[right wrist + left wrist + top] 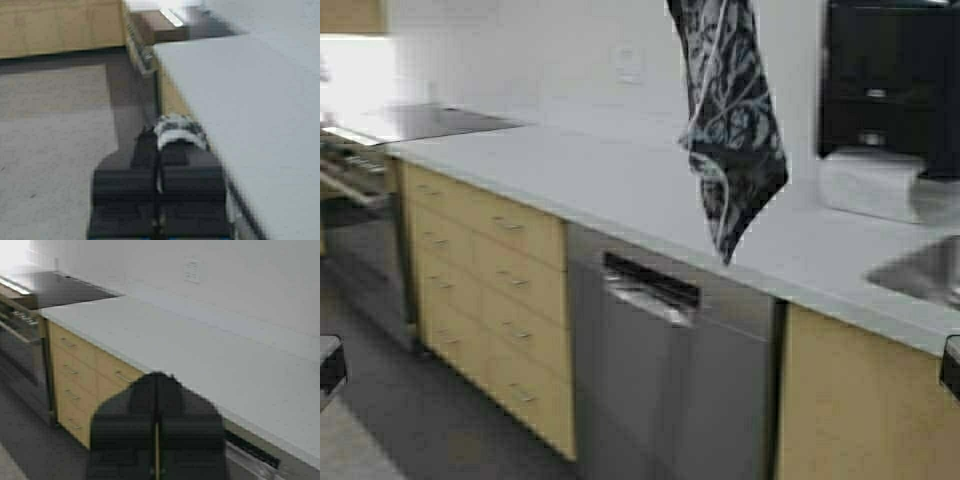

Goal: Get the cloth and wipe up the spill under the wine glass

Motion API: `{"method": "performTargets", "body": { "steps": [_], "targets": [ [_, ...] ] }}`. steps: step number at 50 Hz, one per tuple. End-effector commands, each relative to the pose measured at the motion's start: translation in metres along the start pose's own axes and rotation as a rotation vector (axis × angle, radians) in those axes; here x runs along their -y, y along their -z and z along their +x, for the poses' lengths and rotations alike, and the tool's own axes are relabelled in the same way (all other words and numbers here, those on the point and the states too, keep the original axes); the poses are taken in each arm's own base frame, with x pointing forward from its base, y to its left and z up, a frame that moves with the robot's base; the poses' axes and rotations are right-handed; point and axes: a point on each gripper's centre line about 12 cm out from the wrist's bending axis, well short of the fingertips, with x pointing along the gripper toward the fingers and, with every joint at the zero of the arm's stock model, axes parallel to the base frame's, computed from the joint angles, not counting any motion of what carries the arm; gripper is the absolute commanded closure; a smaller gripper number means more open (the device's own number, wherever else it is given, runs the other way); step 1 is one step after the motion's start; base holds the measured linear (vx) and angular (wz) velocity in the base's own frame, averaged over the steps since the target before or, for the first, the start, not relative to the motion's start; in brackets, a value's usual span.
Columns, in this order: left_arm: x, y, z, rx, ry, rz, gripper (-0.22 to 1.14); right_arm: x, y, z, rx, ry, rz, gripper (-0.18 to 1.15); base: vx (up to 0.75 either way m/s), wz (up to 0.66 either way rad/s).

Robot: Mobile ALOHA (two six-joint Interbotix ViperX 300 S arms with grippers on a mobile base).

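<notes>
- Above the bench (620, 185), the cloth (730, 120) hangs free, its lower corner dangling over the front edge above the dishwasher (670, 370).
- Right pincer (159, 187) is clenched on a bunch of the cloth.
- Left pincer (156, 440) is clenched on nothing, low before the wooden drawers (485, 290).
- Paper towel roll (870, 185) and sink (925, 270) lie to the right; the cooktop (430, 122) sits far left.

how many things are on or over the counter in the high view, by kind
dark grey-black leaf-print cloth, hanging over the white counter: 1
white paper towel roll: 1
black appliance against the wall: 1
steel sink: 1
total: 4
No wine glass is in view.
</notes>
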Motion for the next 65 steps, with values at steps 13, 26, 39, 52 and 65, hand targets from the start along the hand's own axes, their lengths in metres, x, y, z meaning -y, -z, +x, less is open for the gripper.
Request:
{"method": "performTargets", "body": {
  "steps": [13, 26, 39, 52, 65],
  "targets": [
    [0.001, -0.006, 0.003, 0.011, 0.001, -0.004, 0.89, 0.006, 0.010, 0.008, -0.019, 0.013, 0.003, 0.90, -0.06, 0.51],
    [0.000, 0.002, 0.009, -0.029, -0.003, -0.004, 0.89, 0.010, 0.017, 0.005, -0.038, 0.025, -0.049, 0.90, -0.06, 0.58],
    [-0.001, 0.011, 0.010, -0.061, -0.005, -0.006, 0.89, 0.011, 0.028, 0.011, -0.056, 0.023, -0.069, 0.90, -0.04, 0.48],
    [-0.001, 0.010, 0.010, -0.059, -0.006, -0.009, 0.89, 0.011, 0.031, 0.011, -0.057, 0.022, -0.069, 0.90, -0.03, 0.43],
    [-0.001, 0.010, 0.010, -0.059, -0.007, -0.021, 0.89, 0.011, 0.028, 0.008, -0.047, 0.023, -0.069, 0.90, -0.02, 0.50]
  ]
}}
